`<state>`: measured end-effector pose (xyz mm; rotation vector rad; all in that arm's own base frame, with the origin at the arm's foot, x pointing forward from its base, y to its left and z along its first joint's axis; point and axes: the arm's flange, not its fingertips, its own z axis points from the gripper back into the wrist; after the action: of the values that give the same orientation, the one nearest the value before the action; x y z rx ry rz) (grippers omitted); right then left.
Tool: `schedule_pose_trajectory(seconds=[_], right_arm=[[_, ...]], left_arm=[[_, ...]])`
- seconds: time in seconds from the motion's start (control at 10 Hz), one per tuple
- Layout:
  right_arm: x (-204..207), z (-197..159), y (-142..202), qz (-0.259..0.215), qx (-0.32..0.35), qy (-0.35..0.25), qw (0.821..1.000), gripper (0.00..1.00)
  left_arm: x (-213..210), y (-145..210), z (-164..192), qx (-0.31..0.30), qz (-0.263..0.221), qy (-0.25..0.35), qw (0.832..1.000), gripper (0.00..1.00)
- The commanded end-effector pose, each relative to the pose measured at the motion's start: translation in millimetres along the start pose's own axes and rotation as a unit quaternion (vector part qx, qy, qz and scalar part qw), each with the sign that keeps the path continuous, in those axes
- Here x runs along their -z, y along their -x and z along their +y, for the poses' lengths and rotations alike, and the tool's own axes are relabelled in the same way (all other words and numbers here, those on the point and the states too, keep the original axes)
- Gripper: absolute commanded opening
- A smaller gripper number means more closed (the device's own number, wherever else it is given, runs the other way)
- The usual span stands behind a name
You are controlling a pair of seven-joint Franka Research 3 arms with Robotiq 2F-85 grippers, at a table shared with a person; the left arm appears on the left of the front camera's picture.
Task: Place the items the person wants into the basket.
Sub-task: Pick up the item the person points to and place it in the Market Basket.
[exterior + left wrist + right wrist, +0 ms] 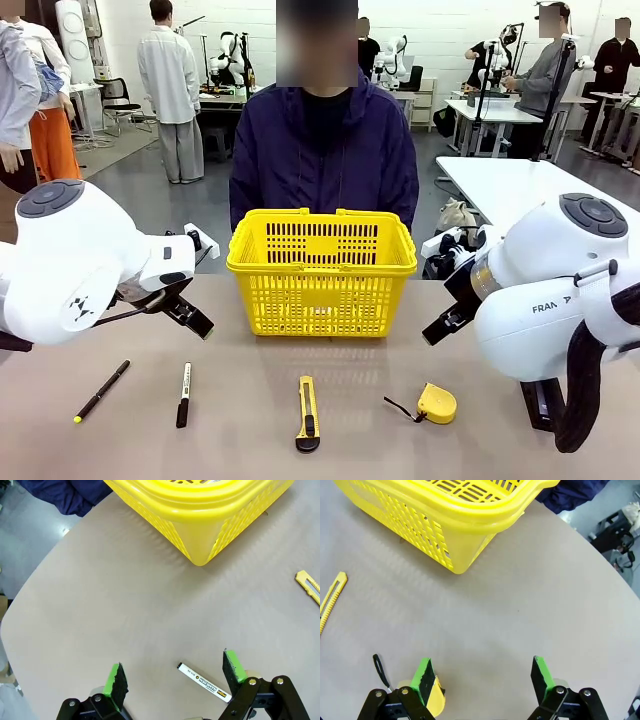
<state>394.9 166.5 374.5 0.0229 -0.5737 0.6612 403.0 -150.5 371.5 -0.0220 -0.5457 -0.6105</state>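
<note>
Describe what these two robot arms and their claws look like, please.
The left arm and right arm are bulky, rounded white shells with dark grey round caps on the joints. The right arm bears dark lettering and a thick black cable. The left gripper and right gripper are black two-finger claws with bright green pads.

So the left arm (70, 265) sits at its side and the right arm (550, 290) at the other, wrists angled inward and down. Both the left gripper (174, 669) and right gripper (482, 666) are spread wide, 2 green pads (115, 677) each, nothing held, just hovering.
</note>
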Motion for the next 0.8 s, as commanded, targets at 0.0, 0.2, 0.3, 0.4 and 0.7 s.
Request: schedule_pose_trajectory(seconds=[0.0, 0.2, 0.3, 0.4, 0.7], right_arm=[[0, 0, 0, 0.000, 0.000, 0.000, 1.000, 1.00], [-92, 16, 4, -0.029, -0.016, 0.068, 0.997, 1.00], [-129, 19, 9, -0.004, -0.043, 0.080, 0.996, 1.00], [-166, 22, 2, 0.013, -0.051, 0.099, 0.994, 1.00], [-278, 45, -24, 0.011, -0.079, 0.126, 0.989, 1.00]], left_arm=[[0, 0, 0, 0.000, 0.000, 0.000, 1.000, 1.00], [-83, 3, -6, 0.007, 0.003, -0.044, 0.999, 1.00], [-117, 9, -10, 0.016, 0.014, -0.074, 0.997, 1.00], [-151, 0, 4, 0.027, 0.021, -0.090, 0.995, 1.00], [-242, -26, 2, 0.043, -0.007, -0.101, 0.994, 1.00]])
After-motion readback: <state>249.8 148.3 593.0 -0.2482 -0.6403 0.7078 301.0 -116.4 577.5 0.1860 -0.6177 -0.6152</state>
